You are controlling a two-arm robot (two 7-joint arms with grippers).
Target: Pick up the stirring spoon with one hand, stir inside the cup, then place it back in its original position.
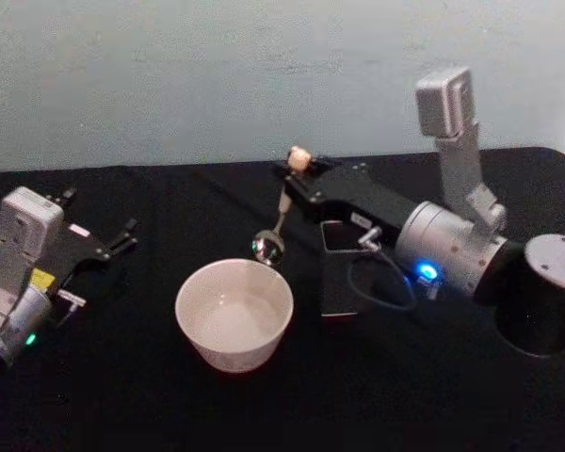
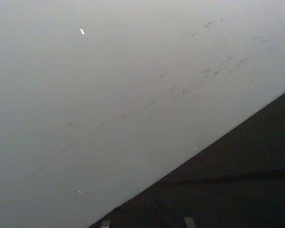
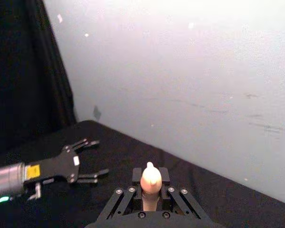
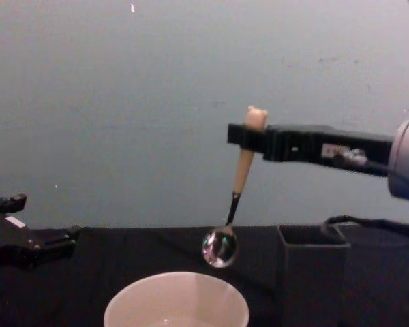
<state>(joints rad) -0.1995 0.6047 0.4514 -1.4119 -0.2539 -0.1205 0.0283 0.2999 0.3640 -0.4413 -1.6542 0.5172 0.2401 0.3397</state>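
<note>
The right arm covers part of the matte, dark grey, square-walled holder, and the chest view cuts off the lower part of the round cream cup. The stirring spoon hangs tilted just above the cup's far right rim, with a beige tapering handle, thin dark shaft and shiny bowl. The right gripper pinches it under the bear head. The left gripper sits at the left, jaws spread.

You have a clear gap between the stirring spoon and the cup rim; the dark grey holder crowds its right side.
</note>
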